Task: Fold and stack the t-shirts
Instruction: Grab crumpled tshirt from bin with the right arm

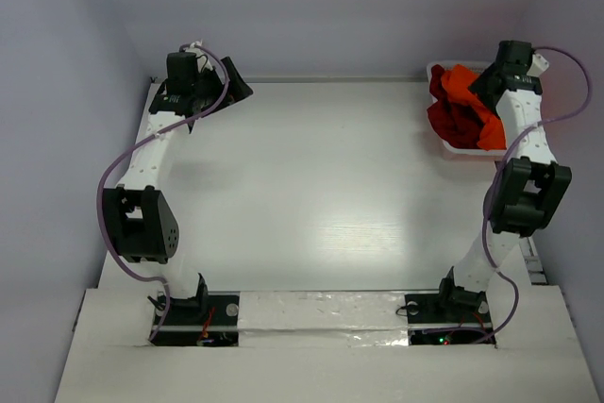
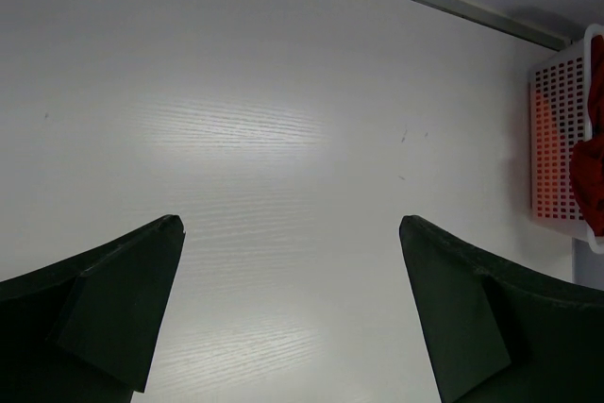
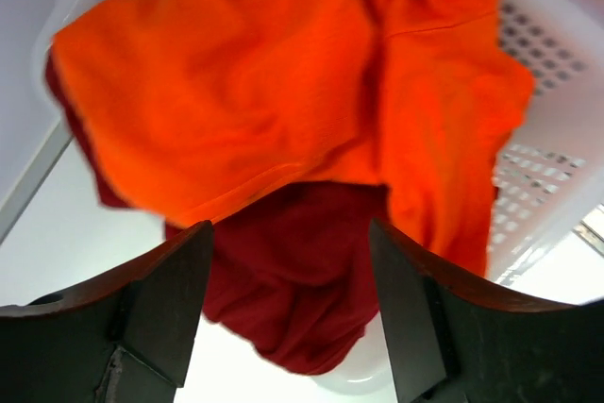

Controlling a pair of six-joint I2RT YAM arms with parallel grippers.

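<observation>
A bright orange t-shirt (image 1: 467,92) lies crumpled on top of a dark red t-shirt (image 1: 451,123) in the white basket (image 1: 453,150) at the far right. My right gripper (image 1: 486,82) hangs just over this pile. In the right wrist view its jaws stand apart, with the dark red t-shirt (image 3: 293,271) showing between them and the orange t-shirt (image 3: 245,92) just beyond; no grip on cloth shows. My left gripper (image 1: 231,82) is at the far left corner, open over the bare table (image 2: 283,120) with nothing between its fingers. No pink t-shirt shows.
The white lattice basket (image 3: 538,186) stands against the back wall at the right, also seen at the right edge of the left wrist view as the basket (image 2: 557,139). Grey walls close in the table on the left, back and right.
</observation>
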